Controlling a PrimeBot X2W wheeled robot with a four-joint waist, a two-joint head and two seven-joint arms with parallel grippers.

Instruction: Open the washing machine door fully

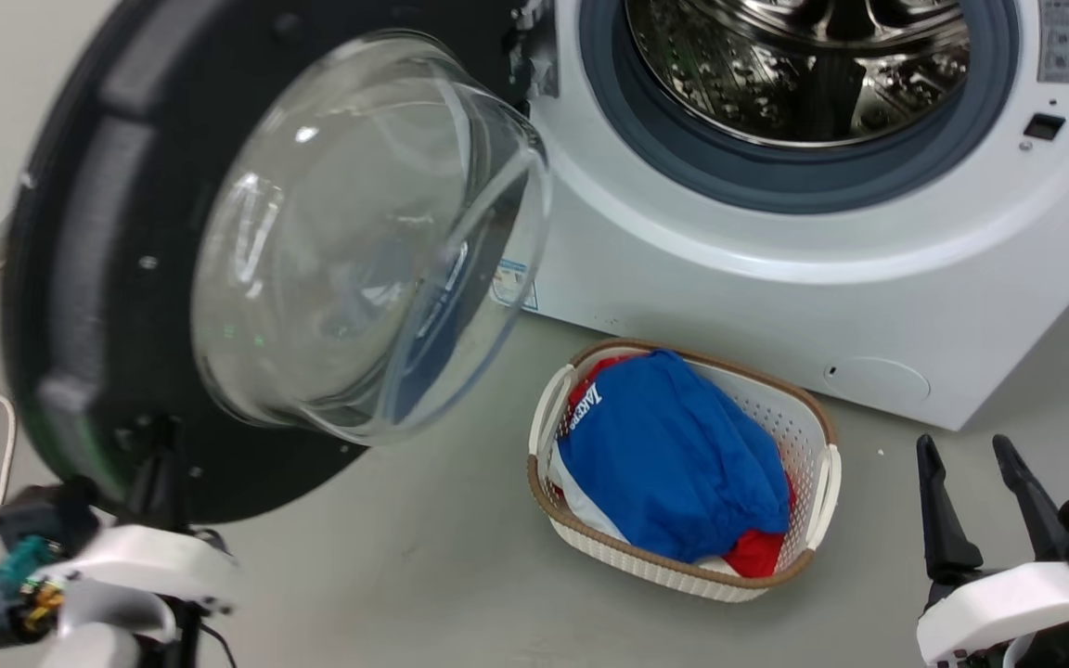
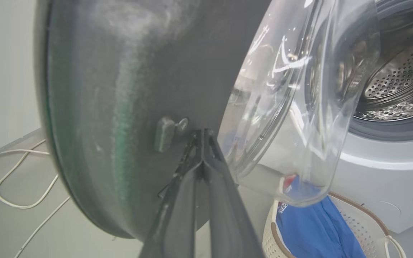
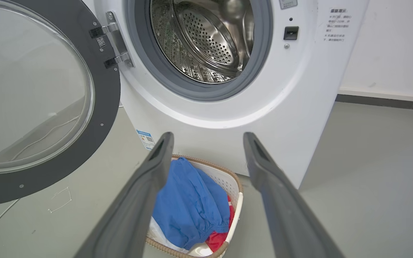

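My 10 o'clock is blocked by the washing machine door (image 1: pixel 80 278) — glass bowl bulging out. The laundry basket (image 1: pixel 820 422) sits in front of me. The drum opening (image 1: pixel 804 65) at 1 is unobstructed, and the floor (image 1: pixel 423 557) between door and basket is free.

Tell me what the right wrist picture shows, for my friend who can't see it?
The washing machine door hangs wide open at the left of the white washing machine, showing its steel drum. The open right gripper points toward the machine's white front, above a laundry basket of blue and red clothes.
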